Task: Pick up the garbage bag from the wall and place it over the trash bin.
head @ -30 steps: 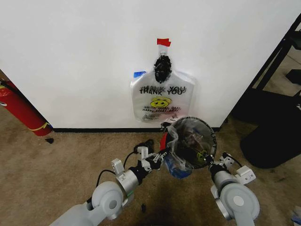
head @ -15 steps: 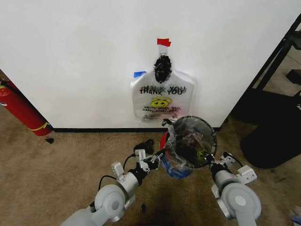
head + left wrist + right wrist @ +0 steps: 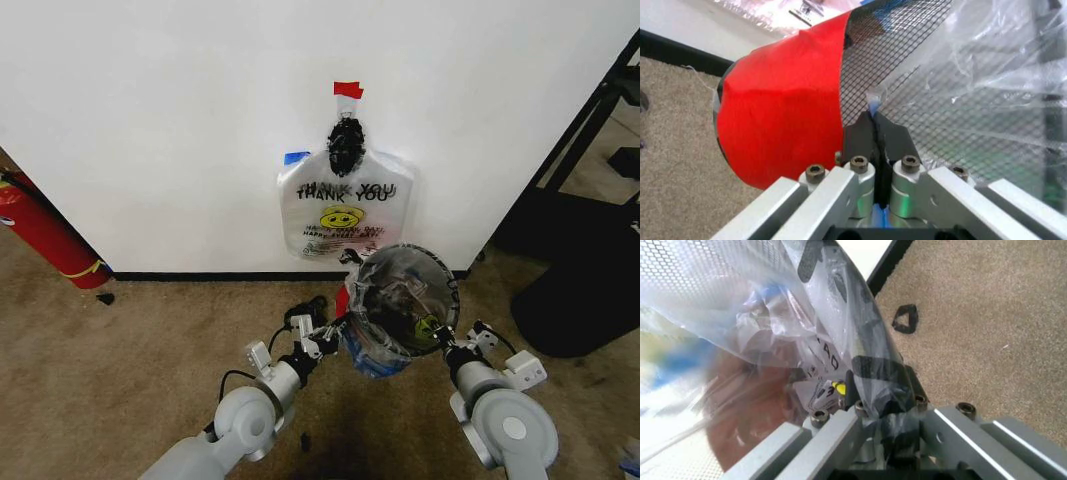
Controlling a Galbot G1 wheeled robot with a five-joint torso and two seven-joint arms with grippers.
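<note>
White wall [image 3: 150, 120] fills the upper half of the head view; brown carpet [image 3: 120, 360] covers the lower half. A black baseboard [image 3: 200, 275] runs between them.

1. Wall items. I see a second bag [image 3: 345, 215] with "THANK YOU" lettering and a yellow smiley hanging at upper centre, fixed under a strip of red tape [image 3: 348, 89]. A red extinguisher [image 3: 40, 235] leans at the left edge. Black furniture [image 3: 585, 250] stands at the right edge.

2. Bin [image 3: 400, 300]. It sits just below the hanging bag, right of centre, tilted so its round mouth faces the camera. Its red base shows at the left side of the mesh in the left wrist view.

3. Bag [image 3: 375, 345]. Clear plastic is draped over the bin rim and lines the inside; a blue-printed part hangs below the lower left of the rim.

4. Left gripper [image 3: 325, 335]. It is at the lower left of the bin. In the left wrist view its black pads [image 3: 863, 137] are pressed together on a thin edge of the bag, against the mesh.

5. Right gripper [image 3: 445, 340]. It is at the lower right of the rim. In the right wrist view the fingers [image 3: 873, 385] are clamped on bunched bag film.
</note>
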